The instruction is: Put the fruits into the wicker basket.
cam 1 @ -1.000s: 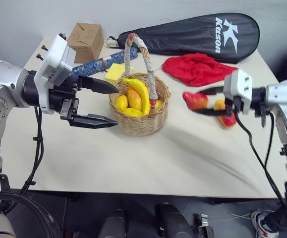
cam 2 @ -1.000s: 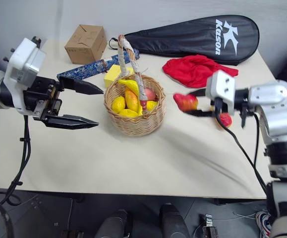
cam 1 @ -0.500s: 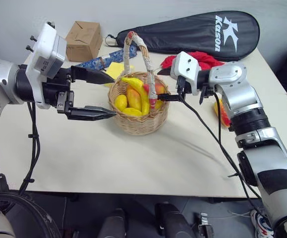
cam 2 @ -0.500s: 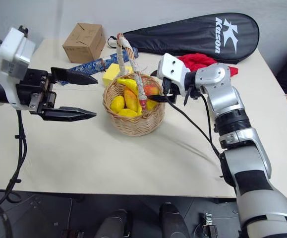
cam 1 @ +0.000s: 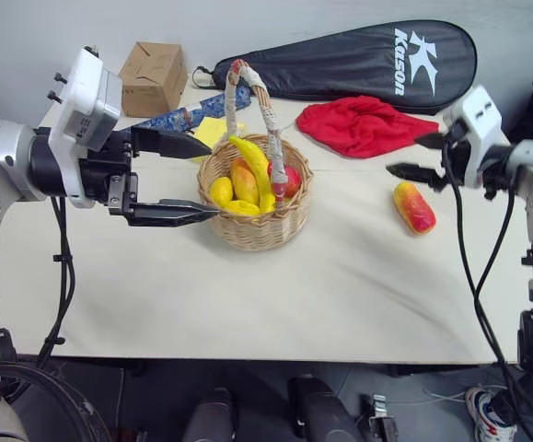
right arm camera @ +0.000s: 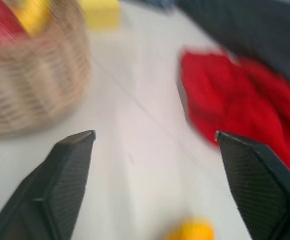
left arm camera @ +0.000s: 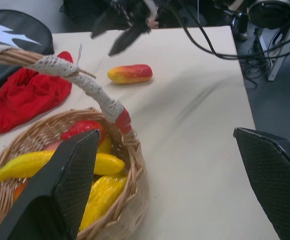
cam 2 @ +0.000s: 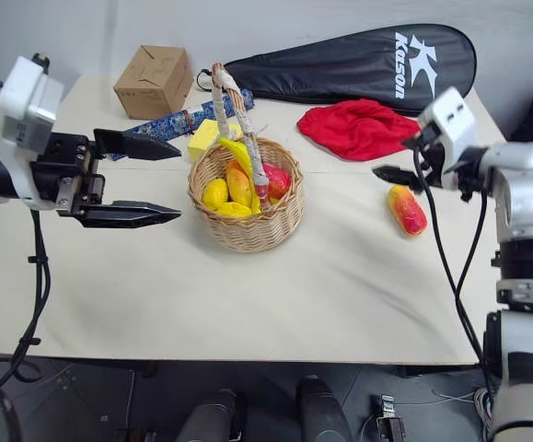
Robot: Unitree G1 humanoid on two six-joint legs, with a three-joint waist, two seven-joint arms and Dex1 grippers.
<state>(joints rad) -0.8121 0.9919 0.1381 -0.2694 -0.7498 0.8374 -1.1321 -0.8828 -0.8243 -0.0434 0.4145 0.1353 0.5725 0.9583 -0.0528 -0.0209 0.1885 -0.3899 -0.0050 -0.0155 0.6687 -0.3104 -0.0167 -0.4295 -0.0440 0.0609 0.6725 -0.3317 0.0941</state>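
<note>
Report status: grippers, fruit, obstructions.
Left gripper open beside round wicker basket. Right gripper open, empty. One red-and-yellow mango-like fruit on table, unobstructed.

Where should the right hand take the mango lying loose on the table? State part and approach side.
Grip the mango across its narrow middle, coming from above. It lies flat and alone on the table, long axis running away from the robot, so the open right hand should probably straddle its sides.

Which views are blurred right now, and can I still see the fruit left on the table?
Right wrist view: smeared throughout, the wicker basket and red cloth soft. Left wrist view: sharp up close, right gripper streaked. Both eye views: sharp, evenly lit; the mango lies clearly on the table.
</note>
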